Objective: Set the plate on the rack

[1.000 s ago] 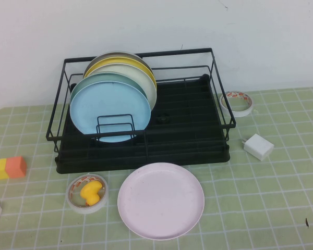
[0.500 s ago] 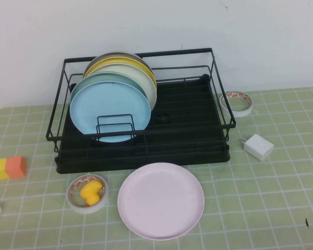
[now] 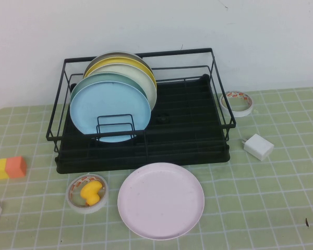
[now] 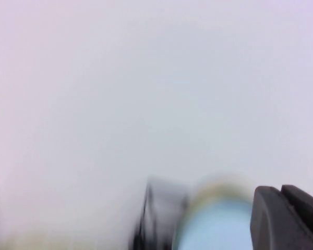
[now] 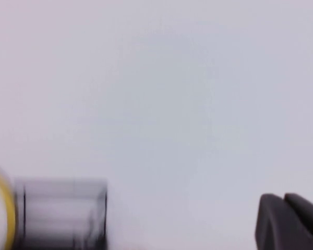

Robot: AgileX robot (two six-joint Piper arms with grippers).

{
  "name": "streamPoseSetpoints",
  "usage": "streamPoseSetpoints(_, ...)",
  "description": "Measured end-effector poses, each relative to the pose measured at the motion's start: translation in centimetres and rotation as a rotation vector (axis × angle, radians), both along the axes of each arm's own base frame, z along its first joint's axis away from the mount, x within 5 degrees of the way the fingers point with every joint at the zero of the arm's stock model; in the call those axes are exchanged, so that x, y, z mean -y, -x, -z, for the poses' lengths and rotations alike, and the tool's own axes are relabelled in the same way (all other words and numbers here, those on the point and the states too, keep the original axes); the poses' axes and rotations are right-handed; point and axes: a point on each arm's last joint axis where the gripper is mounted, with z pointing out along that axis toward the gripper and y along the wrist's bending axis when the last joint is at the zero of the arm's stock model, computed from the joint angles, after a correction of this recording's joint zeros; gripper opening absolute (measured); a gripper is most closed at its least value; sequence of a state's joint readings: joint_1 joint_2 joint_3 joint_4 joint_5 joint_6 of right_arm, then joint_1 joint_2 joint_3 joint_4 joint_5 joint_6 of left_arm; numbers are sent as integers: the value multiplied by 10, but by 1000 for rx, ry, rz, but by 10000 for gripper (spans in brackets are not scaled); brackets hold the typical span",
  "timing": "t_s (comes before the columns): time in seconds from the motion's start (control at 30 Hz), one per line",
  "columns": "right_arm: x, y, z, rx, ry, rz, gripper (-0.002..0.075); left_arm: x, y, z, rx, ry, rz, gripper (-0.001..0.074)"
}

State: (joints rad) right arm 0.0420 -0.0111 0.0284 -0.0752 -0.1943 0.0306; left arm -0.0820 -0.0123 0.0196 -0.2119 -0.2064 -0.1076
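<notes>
Left pincer and right pincer raised; no writing legible.

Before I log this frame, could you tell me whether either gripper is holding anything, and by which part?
Nothing is held: the plate lies flat on the table before the rack, and neither gripper reaches it; each wrist view shows a dark finger edge and the blurred rack and plates.

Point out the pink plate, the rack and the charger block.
plate (image 3: 160, 200), high view, bare centre.
rack (image 3: 198, 112), high view, tray base, right part.
charger block (image 3: 258, 146), high view, top face.
</notes>
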Motion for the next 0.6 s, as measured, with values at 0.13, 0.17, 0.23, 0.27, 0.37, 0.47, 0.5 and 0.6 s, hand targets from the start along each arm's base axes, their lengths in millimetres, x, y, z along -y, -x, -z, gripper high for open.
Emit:
streamPoseSetpoints(0.13, -1, 6, -20, 226, -10, -14, -2, -5, 7, -19, 227, 27, -46, -3)
streamPoseSetpoints(0.17, -1, 8, -24, 274, -14, -17, -2, -6, 9, -22, 265, 32, -54, -3)
streamPoseSetpoints(0.23, -1, 10, -27, 325, 13, -9, -2, -7, 13, -28, 343, 44, -71, -3)
streamPoseSetpoints(0.27, -1, 11, -28, 330, 36, 0, -2, -8, 14, -30, 369, 46, -76, -3)
streamPoseSetpoints(0.37, -1, 10, -27, 326, 34, -1, -2, -9, 18, -35, 430, 57, -88, -2)
streamPoseSetpoints(0.47, -1, 9, -27, 294, 14, -7, -2, -10, 16, -35, 382, 106, -68, -3)
streamPoseSetpoints(0.5, -1, 9, -28, 271, 15, -5, -2, -9, 14, -38, 332, 127, -51, -2)
streamPoseSetpoints(0.6, 0, 9, -42, 163, 19, 4, -2, -5, 17, -59, 210, 138, 4, -3)
